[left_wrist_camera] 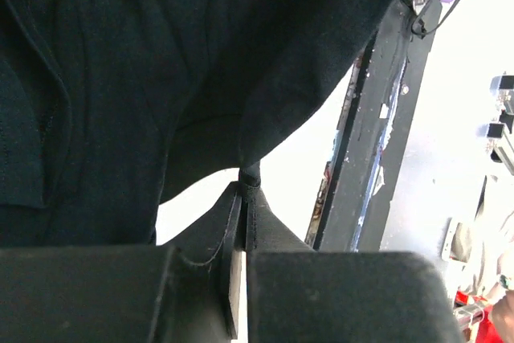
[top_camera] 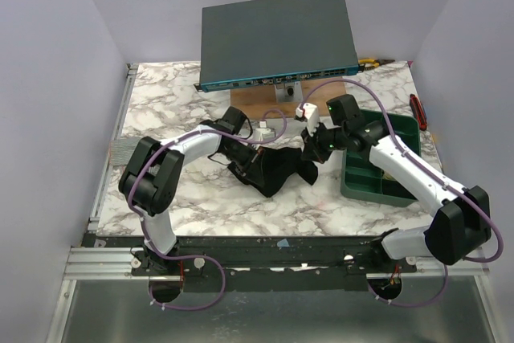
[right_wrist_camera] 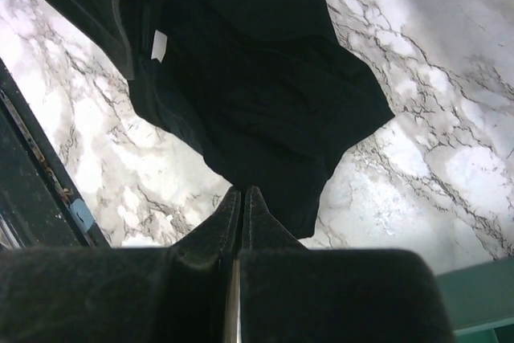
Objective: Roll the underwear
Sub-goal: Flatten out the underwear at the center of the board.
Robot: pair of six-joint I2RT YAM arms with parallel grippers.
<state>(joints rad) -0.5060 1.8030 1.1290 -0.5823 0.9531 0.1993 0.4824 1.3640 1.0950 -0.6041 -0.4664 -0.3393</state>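
Note:
The black underwear [top_camera: 273,168] hangs crumpled between my two grippers over the middle of the marble table [top_camera: 169,98]. My left gripper [top_camera: 238,140] holds its left side. In the left wrist view the left gripper [left_wrist_camera: 250,178] is shut, a fold of the underwear [left_wrist_camera: 161,62] pinched at the tips. My right gripper [top_camera: 316,149] is at the cloth's right side. In the right wrist view the right gripper [right_wrist_camera: 242,192] is shut on the near edge of the underwear [right_wrist_camera: 249,86], which spreads out below with a white label [right_wrist_camera: 159,46] showing.
A green bin [top_camera: 384,168] sits right of the cloth under the right arm. A large grey box [top_camera: 277,38] stands at the back on a wooden board [top_camera: 261,106]. A red-handled tool [top_camera: 417,110] lies at the far right edge.

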